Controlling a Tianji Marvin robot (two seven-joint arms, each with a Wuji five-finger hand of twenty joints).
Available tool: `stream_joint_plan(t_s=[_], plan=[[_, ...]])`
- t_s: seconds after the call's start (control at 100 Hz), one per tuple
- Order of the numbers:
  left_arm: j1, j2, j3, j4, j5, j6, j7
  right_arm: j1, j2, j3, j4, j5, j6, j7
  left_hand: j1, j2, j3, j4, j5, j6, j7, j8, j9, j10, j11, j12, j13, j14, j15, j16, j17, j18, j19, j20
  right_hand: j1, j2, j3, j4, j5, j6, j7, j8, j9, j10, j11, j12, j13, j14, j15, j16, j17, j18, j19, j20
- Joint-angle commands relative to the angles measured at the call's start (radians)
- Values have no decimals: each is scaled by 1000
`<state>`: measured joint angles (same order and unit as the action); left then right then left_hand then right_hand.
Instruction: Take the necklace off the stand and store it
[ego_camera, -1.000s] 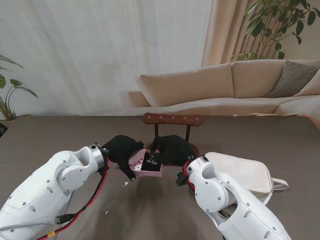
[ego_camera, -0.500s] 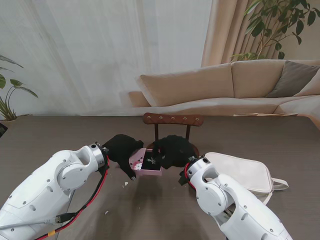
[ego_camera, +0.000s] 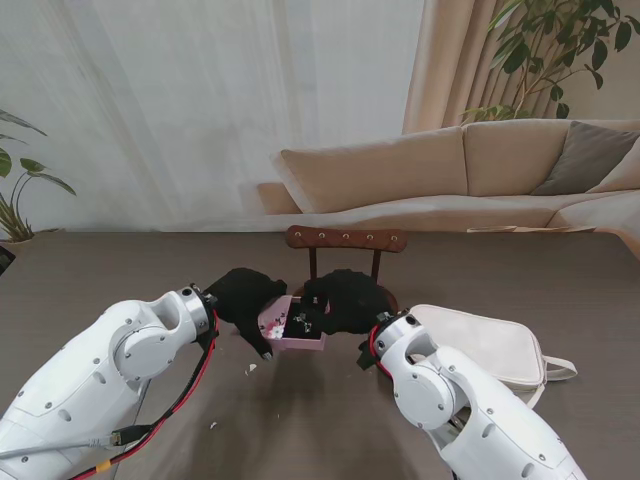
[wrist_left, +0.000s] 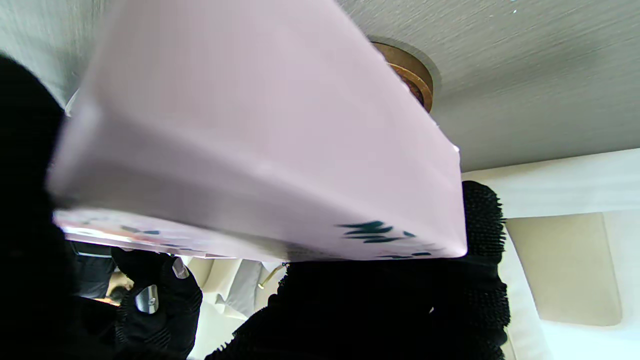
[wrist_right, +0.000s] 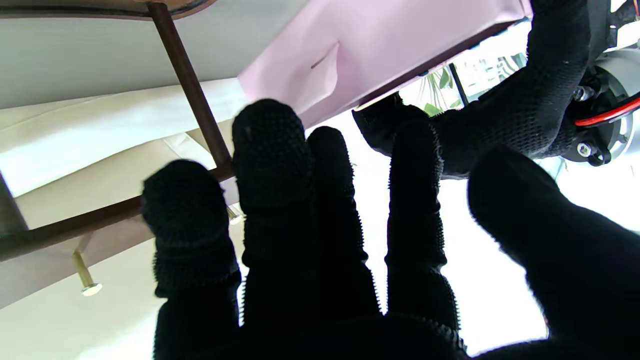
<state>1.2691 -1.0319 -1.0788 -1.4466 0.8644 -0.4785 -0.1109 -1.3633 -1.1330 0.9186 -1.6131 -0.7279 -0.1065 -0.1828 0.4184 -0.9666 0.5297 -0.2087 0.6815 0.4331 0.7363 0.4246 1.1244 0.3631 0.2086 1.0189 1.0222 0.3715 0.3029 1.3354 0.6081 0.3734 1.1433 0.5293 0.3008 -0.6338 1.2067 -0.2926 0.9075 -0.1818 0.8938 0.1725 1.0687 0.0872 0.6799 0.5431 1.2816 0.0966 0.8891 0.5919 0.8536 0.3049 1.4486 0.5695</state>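
Note:
My left hand (ego_camera: 243, 299) is shut on a small pink box (ego_camera: 291, 333) and holds it tilted just above the table, in front of the wooden necklace stand (ego_camera: 345, 240). A small dark-and-silver necklace (ego_camera: 303, 321) lies inside the box. From the right, my right hand (ego_camera: 348, 298) reaches its fingertips over the box's edge. In the right wrist view its fingers (wrist_right: 270, 150) are spread with nothing seen between them, below the pink box (wrist_right: 380, 45) and the stand's post (wrist_right: 187, 85). The box's underside (wrist_left: 260, 130) fills the left wrist view.
A white handbag (ego_camera: 495, 345) lies on the table right of the stand, close to my right forearm. The stand's round base (wrist_left: 406, 70) sits just behind the box. Small white scraps (ego_camera: 251, 368) lie on the dark table nearer to me.
My right hand has stayed in place and its fingertips still overlap the box's right edge. The box has shifted slightly in my left hand.

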Motion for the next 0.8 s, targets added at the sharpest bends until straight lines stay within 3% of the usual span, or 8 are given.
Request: stream_joint_plan(t_s=[0.0,0.1,0.15,0.23,0.51,0.79], plan=[[-2,-6,-3,-6,-2,2,-18,-1,1,4,-11,-21,5,20,546,113,476,24,105,-217,733,34,132,-172,118,34,82,-66,425,106,37,-51,109,39,10,-43,55,-17,-65,-8,-3,-18,-44,-8,-6,-13,17,-16,-9,-6,-109,-31,-13,28],[2,-6,-8,-11,0,2,-17,-6,2,20,-19,-18,23,28,547,114,476,24,105,-217,733,34,132,-173,118,34,82,-66,425,106,37,-51,109,40,-20,-24,55,47,-106,47,-57,23,-55,-3,-4,-18,11,-8,-18,-6,-113,-33,-17,25],[5,-6,-11,-14,0,1,-18,-9,2,29,-22,-17,30,30,546,113,475,24,105,-217,733,34,132,-173,118,34,82,-66,425,106,38,-52,110,40,-25,-14,56,58,-116,63,-62,31,-57,-2,-3,-19,9,-5,-20,-7,-116,-32,-18,25],[7,-5,-14,-18,1,1,-21,-13,5,49,-27,-20,32,38,546,113,475,24,105,-217,733,34,133,-173,118,34,82,-66,425,105,37,-52,109,40,-62,20,41,156,-135,97,-92,102,-66,-1,-2,-23,2,-3,-28,-8,-118,-31,-22,25],[16,-5,-26,-33,-9,1,-30,-37,20,129,-27,-37,53,89,546,113,474,24,106,-217,733,34,132,-173,118,33,81,-67,426,105,38,-51,109,40,-69,-9,16,159,-139,144,-70,167,-103,8,-4,-25,-42,14,-61,-18,-158,-20,-50,21],[9,-8,-23,-37,-28,3,-31,-34,28,117,18,-37,46,120,547,113,474,24,106,-217,733,34,133,-173,117,33,81,-66,427,106,38,-50,109,41,-73,-51,3,151,-222,182,-99,184,-165,11,4,-22,-80,11,-79,-22,-189,-24,-71,21]])
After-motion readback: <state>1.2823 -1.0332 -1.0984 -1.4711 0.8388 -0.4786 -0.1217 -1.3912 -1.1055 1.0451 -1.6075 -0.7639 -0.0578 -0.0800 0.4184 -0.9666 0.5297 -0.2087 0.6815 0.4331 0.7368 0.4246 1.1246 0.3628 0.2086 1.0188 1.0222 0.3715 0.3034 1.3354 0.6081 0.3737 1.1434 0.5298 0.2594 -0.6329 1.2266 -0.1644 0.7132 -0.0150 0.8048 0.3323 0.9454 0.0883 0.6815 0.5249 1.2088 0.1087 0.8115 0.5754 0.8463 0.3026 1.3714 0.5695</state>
